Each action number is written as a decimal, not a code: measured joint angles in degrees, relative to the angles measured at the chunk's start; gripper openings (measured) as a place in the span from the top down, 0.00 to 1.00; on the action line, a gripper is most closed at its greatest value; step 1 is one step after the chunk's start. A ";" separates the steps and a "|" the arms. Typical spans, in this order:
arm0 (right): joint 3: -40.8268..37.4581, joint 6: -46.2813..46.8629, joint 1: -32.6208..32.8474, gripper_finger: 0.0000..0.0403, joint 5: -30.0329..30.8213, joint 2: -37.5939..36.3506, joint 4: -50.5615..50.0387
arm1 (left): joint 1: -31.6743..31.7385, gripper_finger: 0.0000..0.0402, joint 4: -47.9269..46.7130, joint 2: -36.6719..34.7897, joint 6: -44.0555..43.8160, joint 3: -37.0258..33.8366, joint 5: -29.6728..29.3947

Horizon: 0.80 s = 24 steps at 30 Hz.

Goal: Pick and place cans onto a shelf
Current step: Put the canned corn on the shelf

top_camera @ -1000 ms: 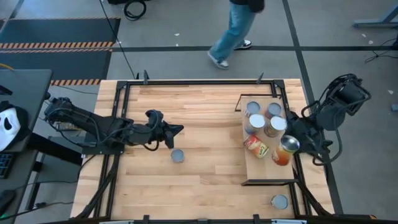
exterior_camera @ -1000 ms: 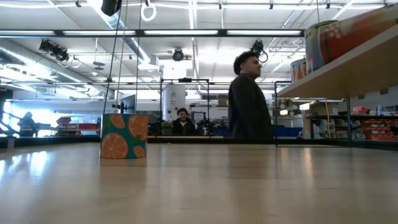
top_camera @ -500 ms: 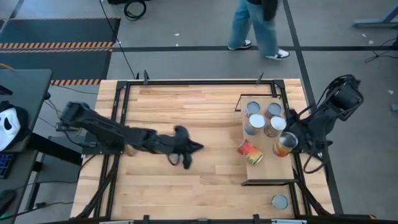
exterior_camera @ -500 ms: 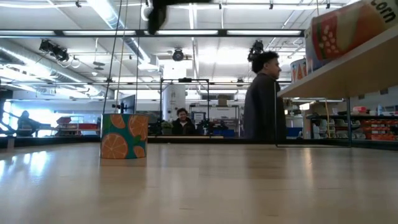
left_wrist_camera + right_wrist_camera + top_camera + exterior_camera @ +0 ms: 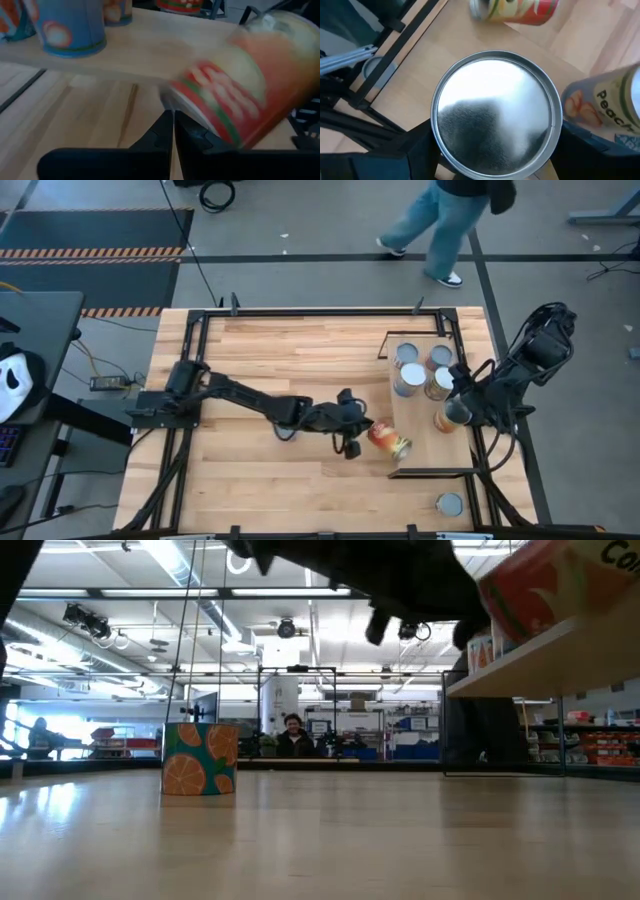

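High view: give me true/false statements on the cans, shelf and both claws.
1. A red can lies tipped at the shelf's left edge. True.
2. The left claw is wide open around that can. False: its fingers are together, beside the can.
3. The right claw grips a silver-topped can. True.
4. No can stands off the shelf. False: a lone can stands on the table near its front right corner.

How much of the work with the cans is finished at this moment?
Four cans stand on the shelf. The right pincer holds a fifth can over it. The left pincer, shut, is at a fallen red can on the shelf's edge. Two cans remain on the table.
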 joint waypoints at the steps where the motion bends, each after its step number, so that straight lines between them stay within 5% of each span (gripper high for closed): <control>1: 0.00 -0.27 0.00 0.23 -0.22 0.00 0.06 | 0.16 0.94 0.15 0.97 0.53 1.54 0.77; 24: -3.39 -1.85 0.00 0.22 1.58 0.76 -0.57 | -2.20 0.94 -11.34 -1.28 -2.05 5.65 1.67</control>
